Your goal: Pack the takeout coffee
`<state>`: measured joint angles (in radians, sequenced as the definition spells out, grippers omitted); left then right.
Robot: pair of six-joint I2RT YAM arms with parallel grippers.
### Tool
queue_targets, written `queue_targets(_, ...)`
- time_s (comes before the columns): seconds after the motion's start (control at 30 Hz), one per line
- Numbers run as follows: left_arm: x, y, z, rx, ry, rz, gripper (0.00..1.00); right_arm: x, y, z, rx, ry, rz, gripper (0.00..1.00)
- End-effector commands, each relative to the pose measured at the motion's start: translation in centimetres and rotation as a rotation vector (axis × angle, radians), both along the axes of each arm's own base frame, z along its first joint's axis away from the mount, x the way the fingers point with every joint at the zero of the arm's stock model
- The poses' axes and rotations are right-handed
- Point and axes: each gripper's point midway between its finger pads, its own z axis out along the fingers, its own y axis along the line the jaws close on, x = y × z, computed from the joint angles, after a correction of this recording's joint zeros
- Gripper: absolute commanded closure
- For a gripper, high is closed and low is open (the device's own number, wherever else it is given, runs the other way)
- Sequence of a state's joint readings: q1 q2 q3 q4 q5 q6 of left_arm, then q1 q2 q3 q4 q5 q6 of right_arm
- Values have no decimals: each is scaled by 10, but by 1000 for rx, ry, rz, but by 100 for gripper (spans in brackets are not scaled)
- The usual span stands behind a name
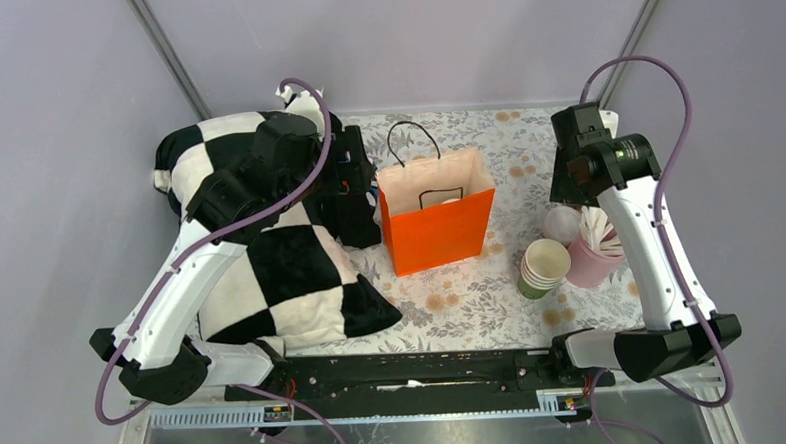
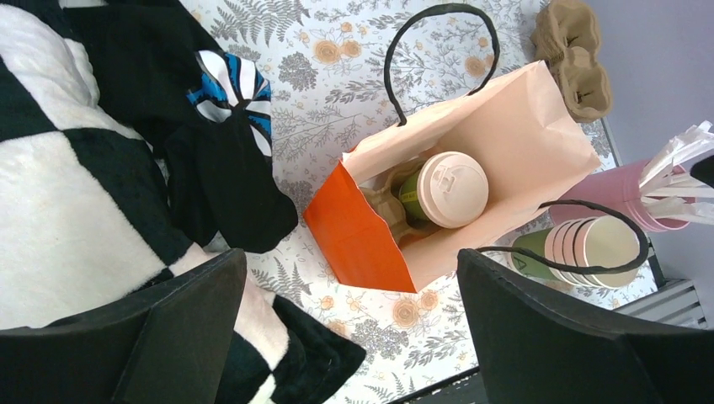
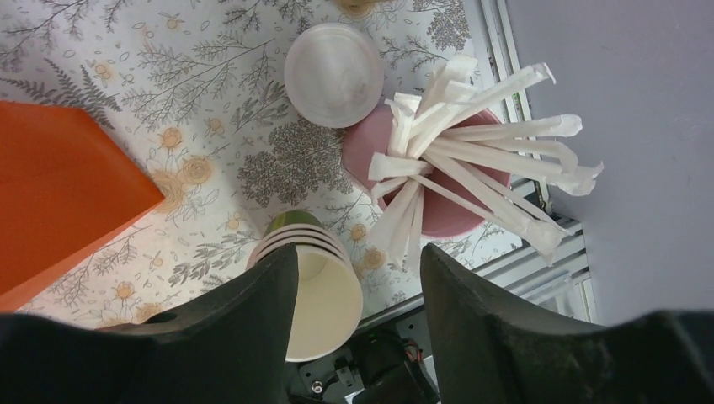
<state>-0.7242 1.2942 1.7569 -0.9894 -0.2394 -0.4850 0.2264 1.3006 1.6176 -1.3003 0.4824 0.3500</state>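
We see takeout coffee lid-up inside orange bag. Left gripper at bag's 9 o'clock, jaws wide apart. Right gripper at 3 o'clock, jaws apart, empty.

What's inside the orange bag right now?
In the bag: a white-lidded green cup, seated in a brown cardboard carrier. The cup's lower part, most of the carrier and the bag's floor are covered.

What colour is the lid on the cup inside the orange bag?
White, with a faint cream tint. The lid shows best in the left wrist view.
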Motion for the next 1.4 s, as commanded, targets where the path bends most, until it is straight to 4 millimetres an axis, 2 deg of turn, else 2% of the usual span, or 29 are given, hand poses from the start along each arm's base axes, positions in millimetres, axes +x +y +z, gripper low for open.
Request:
queue_targets(0.0, 0, 4, 18, -17, -84, -23, 1, 21, -12, -11, -38, 2, -22, 41)
queue_targets(0.17, 0, 6, 21, -15, -101, -30, 1, 28, -24, -34, -95, 84, -77, 45)
queue_targets(0.37, 3, 10, 25, 2, -120, -23, 1, 40, -26, -52, -110, 74, -91, 52)
queue_targets(0.5, 5, 9, 29, -6, -124, -20, 1, 38, -36, -58, -162, 97, -133, 61)
queue_targets(0.73, 6, 7, 28, -14, -116, -16, 1, 33, -44, -66, -209, 110, -154, 67)
queue_targets(0.83, 7, 6, 27, -15, -113, -19, 1, 32, -45, -67, -216, 108, -158, 74)
queue_targets(0.97, 7, 3, 28, -22, -110, -29, 1, 32, -46, -59, -218, 86, -157, 86)
queue_targets(1.1, 7, -1, 27, -26, -101, -40, 1, 29, -47, -44, -218, 66, -155, 92)
queue_targets(1.37, 9, -8, 20, -33, -74, -52, 1, 11, -47, 7, -196, 21, -129, 95)
